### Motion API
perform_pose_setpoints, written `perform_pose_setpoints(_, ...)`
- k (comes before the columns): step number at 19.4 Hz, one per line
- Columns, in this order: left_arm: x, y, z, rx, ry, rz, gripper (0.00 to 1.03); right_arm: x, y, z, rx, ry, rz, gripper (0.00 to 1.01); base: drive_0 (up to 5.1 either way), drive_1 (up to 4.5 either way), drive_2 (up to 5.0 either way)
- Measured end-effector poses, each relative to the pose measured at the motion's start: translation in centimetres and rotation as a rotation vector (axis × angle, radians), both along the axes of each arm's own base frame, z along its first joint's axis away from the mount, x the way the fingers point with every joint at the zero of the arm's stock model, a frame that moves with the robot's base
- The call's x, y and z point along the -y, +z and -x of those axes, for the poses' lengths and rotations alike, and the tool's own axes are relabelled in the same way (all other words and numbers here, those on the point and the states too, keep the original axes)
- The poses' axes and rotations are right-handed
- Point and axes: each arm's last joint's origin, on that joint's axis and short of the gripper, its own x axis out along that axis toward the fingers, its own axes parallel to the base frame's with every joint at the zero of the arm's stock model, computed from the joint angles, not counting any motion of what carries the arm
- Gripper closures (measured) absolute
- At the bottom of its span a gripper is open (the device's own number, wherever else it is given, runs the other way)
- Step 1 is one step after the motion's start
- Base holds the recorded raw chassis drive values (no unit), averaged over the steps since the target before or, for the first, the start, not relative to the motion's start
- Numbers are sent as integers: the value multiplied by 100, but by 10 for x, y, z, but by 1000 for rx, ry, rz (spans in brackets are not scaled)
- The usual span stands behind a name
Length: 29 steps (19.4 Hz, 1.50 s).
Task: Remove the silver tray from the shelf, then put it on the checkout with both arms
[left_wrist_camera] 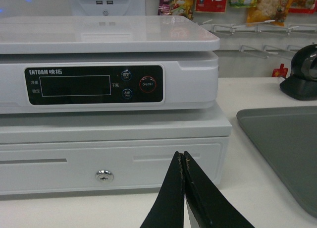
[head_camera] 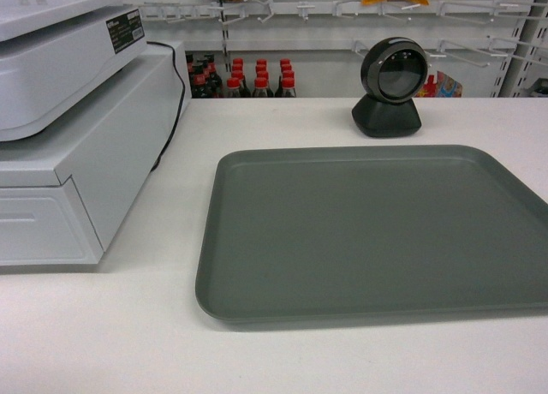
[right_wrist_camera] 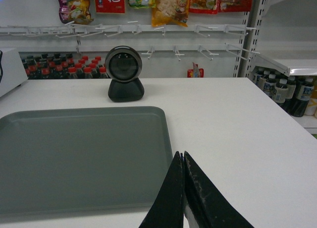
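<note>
On my left wrist feed, the black two-finger left gripper has its fingers pressed together on nothing, hanging just above the white flat-topped checkout table, in front of a white cash drawer with a round keyhole. A white scale with a dark display panel sits on top of that drawer. My black right gripper is likewise pressed together and empty, over the near right edge of the large matte grey-silver rectangular tray. The tray lies flat on the checkout, right of the drawer. Behind it stands a black round-headed barcode scanner. Beyond the table I see red-capped dark bottles and hanging snack packets.
</note>
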Motion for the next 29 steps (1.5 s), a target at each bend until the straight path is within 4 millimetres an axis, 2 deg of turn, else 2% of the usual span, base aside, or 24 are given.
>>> perform_pose_setpoints(3, 0, -1, 3, -8, 0, 0, 101, 0, 0, 3, 0, 0, 0, 99, 0, 0, 0)
perform_pose_setpoints(5, 0, -4, 12, -21, 0, 0, 101, 0, -6, 9, -54, 2, 0, 99, 0, 0, 0)
perform_pose_setpoints(7, 0, -4, 12, -18, 3, 0, 101, 0, -1, 14, 12, 0, 0, 99, 0, 0, 0)
perform_pose_setpoints(12, 0, -4, 12, -13, 2, 0, 101, 0, -4, 14, -10, 0, 1, 99, 0, 0, 0)
perform_pose_setpoints(13, 0, -4, 12, -13, 2, 1, 100, 0, -4, 14, -10, 0, 0, 89, 0, 0, 0)
perform_pose_setpoints(21, 0, -4, 12, -13, 2, 0, 19, 0, -4, 14, -10, 0, 0, 7, 0, 0, 0)
perform_pose_setpoints(22, 0, -4, 12, -13, 2, 0, 8, 0, -4, 14, -10, 0, 0, 1, 0, 0, 0)
perform_pose_setpoints(23, 0, -4, 12, -13, 2, -1, 3, 0, -4, 14, -10, 0, 0, 4, 0, 0, 0)
perform_pose_setpoints(24, 0, -4, 12, -13, 2, 0, 6, 0, -4, 14, -10, 0, 0, 3, 0, 0, 0)
perform_pose_setpoints(29, 0, -4, 12, -13, 2, 0, 5, 0, -4, 14, -10, 0, 0, 3, 0, 0, 0)
